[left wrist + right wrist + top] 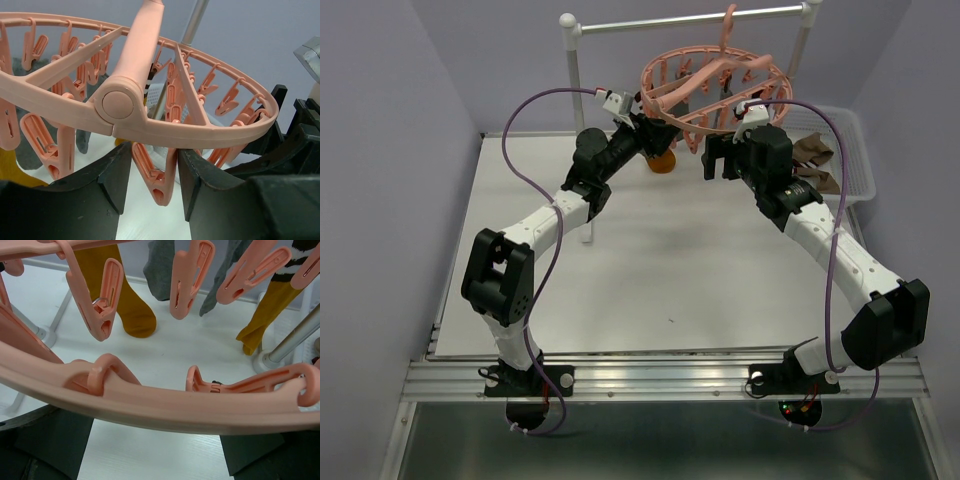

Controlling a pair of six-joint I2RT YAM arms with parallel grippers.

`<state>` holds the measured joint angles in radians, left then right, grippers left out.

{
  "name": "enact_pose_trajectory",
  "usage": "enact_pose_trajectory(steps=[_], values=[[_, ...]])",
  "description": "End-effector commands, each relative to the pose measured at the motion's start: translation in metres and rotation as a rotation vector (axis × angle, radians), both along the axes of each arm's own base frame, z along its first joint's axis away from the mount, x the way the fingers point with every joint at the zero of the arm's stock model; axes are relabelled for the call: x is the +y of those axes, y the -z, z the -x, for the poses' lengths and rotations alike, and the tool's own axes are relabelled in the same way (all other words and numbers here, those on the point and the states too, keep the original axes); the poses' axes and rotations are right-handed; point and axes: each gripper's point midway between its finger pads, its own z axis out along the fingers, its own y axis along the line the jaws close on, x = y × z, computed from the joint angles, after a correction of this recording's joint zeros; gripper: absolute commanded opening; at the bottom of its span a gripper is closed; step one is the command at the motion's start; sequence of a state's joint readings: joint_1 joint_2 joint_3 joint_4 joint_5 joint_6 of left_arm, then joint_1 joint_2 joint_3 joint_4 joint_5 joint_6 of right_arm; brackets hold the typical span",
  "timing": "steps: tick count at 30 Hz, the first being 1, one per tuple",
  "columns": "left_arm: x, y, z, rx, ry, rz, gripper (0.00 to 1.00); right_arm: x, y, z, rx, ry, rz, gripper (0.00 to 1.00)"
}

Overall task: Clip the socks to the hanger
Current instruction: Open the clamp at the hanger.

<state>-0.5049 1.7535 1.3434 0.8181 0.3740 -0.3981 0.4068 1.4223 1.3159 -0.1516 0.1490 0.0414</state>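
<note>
The salmon-pink hanger (712, 82) hangs by its hook from the rail, its ring (150, 132) tilted. My left gripper (642, 128) reaches up under its left side. Its fingers (107, 180) press both arms of one dangling clip (162, 180), whose tip still looks closed. My right gripper (720, 165) stands wide open just below the ring (165, 407), with nothing between its fingers (52, 440). Two mustard socks (127, 300) (265, 310) and two grey socks (160, 262) hang from clips on the far side. An orange sock (662, 160) shows below the ring.
The white-posted rail stand (574, 90) holds the hanger; one of its posts (292, 337) stands close on the right. A white mesh basket (858, 150) at the back right holds brown socks (815, 150). The right gripper's body (300, 135) is near the left one.
</note>
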Motion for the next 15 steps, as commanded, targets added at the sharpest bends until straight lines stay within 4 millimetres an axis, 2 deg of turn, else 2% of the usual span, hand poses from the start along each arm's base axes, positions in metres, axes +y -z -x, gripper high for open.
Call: enact_pose_trajectory(steps=[1,5,10,11,15], values=[[-0.0005,-0.0476,0.0057,-0.11,-0.001,0.065,0.52,0.0048,-0.0246,-0.0009,-0.052,-0.013,-0.024,0.98],[0.0001,-0.048,0.007,-0.109,-0.004,0.066,0.45,0.0042,-0.0242,-0.0001,-0.05,-0.012,-0.025,0.98],[0.0002,-0.0481,0.0088,-0.11,0.001,0.067,0.3,0.0035,-0.0234,-0.0002,-0.049,-0.007,-0.025,0.98],[-0.0003,-0.0468,0.0089,-0.108,0.004,0.066,0.21,0.0033,-0.0238,-0.0004,-0.05,-0.005,-0.025,0.98],[-0.0007,-0.0469,0.0088,-0.103,0.007,0.071,0.0,0.0023,-0.0231,-0.0006,-0.049,0.001,-0.026,0.98]])
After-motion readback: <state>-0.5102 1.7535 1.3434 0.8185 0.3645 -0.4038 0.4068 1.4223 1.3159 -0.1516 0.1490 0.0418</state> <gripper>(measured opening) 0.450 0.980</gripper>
